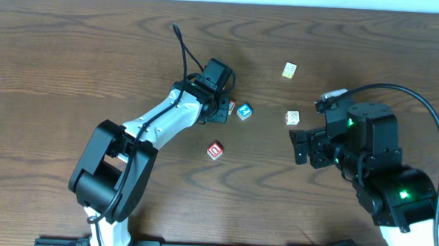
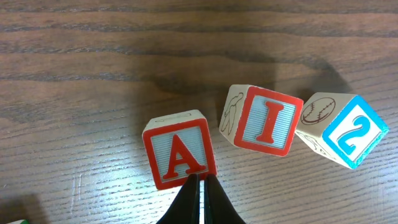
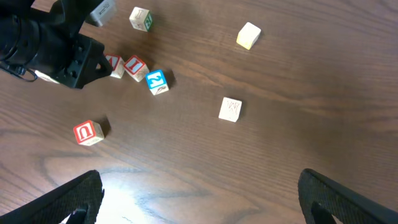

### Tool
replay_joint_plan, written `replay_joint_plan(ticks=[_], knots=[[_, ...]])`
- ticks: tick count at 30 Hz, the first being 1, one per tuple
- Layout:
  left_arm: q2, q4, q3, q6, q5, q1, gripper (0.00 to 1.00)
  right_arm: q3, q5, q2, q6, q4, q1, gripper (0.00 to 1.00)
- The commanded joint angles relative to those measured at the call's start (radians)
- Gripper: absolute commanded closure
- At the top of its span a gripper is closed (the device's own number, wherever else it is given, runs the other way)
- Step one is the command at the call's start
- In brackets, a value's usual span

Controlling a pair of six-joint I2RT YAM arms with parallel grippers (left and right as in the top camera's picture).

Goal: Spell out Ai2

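Three blocks lie in a loose row in the left wrist view: a red "A" block (image 2: pixel 179 155), a red "I" block (image 2: pixel 266 120) tilted, and a blue "2" block (image 2: pixel 347 130) tilted. My left gripper (image 2: pixel 201 182) is shut and empty, its tips touching the near edge of the A block. In the overhead view the left gripper (image 1: pixel 221 108) covers the A and I blocks, with the 2 block (image 1: pixel 244 111) just right of it. My right gripper (image 3: pixel 199 193) is open and empty, well right of the row; it shows in the overhead view (image 1: pixel 301 146).
A red "U" block (image 1: pixel 215 150) lies in front of the row. Two pale blocks lie to the right, one (image 1: pixel 292 117) near the right gripper and one (image 1: pixel 289 70) farther back. A green-marked block (image 3: pixel 140 18) lies behind the left arm.
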Motion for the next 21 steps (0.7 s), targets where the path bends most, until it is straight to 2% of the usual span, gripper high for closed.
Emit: replay_joint_plan(ticks=[1, 14, 21], knots=[[0.02, -0.022, 0.0, 0.018, -0.015, 0.001, 0.94, 0.001, -0.005, -0.001, -0.011, -0.001, -0.005, 0.01], [-0.211, -0.074, 0.008, 0.027, -0.166, 0.003, 0.94, 0.001, -0.005, -0.001, -0.011, -0.001, -0.005, 0.01], [-0.287, -0.175, 0.008, 0.026, -0.232, 0.04, 0.94, 0.001, -0.005, -0.001, -0.011, -0.001, -0.005, 0.01]])
